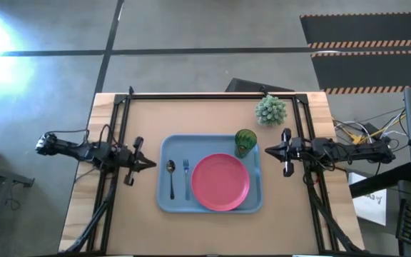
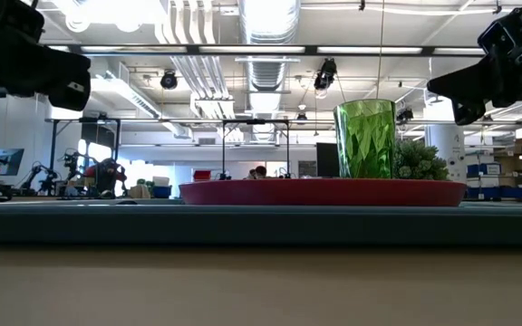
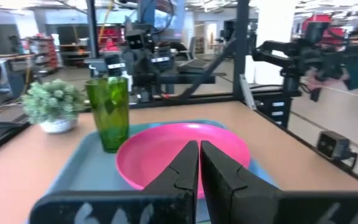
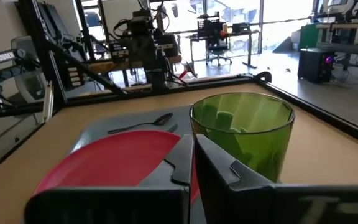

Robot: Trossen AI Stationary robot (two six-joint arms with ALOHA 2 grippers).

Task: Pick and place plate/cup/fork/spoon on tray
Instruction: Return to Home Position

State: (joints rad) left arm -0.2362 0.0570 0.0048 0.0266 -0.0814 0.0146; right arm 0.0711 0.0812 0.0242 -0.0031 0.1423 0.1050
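The light-blue tray (image 1: 164, 146) lies in the middle of the table. On it rest the pink-red plate (image 1: 220, 182), the green cup (image 1: 245, 141) upright at its far right corner, the spoon (image 1: 171, 177) and the fork (image 1: 186, 176) side by side at its left. My left gripper (image 1: 150, 163) hovers shut just left of the tray, pointing level toward it. My right gripper (image 1: 268, 150) hovers shut just right of the tray, near the cup. Neither holds anything.
A spiky pale-green potted plant (image 1: 271, 110) stands behind the tray's far right corner. Black frame rails (image 1: 212, 94) run along the table's far edge and down both sides. Bare tabletop lies in front of the tray.
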